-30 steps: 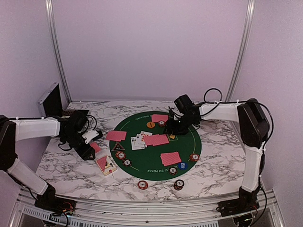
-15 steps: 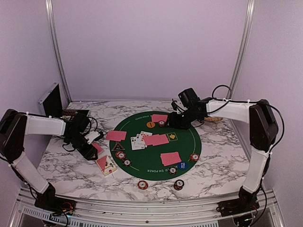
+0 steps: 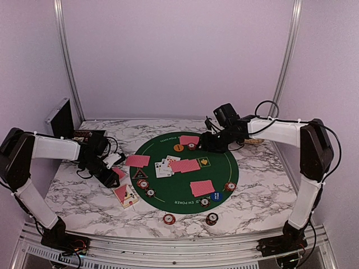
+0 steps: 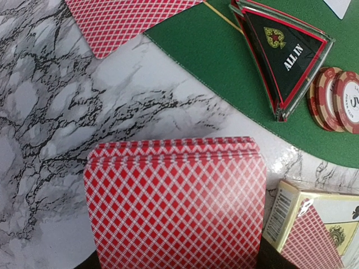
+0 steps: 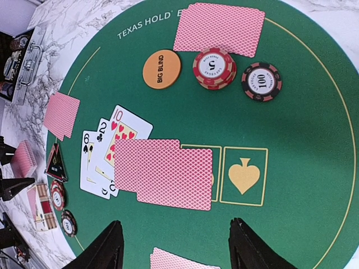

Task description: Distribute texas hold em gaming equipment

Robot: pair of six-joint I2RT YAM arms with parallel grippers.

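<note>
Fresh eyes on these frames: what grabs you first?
The round green mat in the middle of the marble table. On it three face-up cards (6, 2, 10) fan out from under face-down cards, with the orange BIG BLIND button beside a 5 chip stack. The left wrist view is half filled by a red-backed deck, the ALL IN marker beyond it on the mat's edge.

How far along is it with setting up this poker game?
Done: face-down hands, face-up cards, chips and buttons lie on the green mat. In hand: the left end effector grips the red-backed deck; the right end effector hangs open. Probably left: two chip stacks off the mat.
</note>
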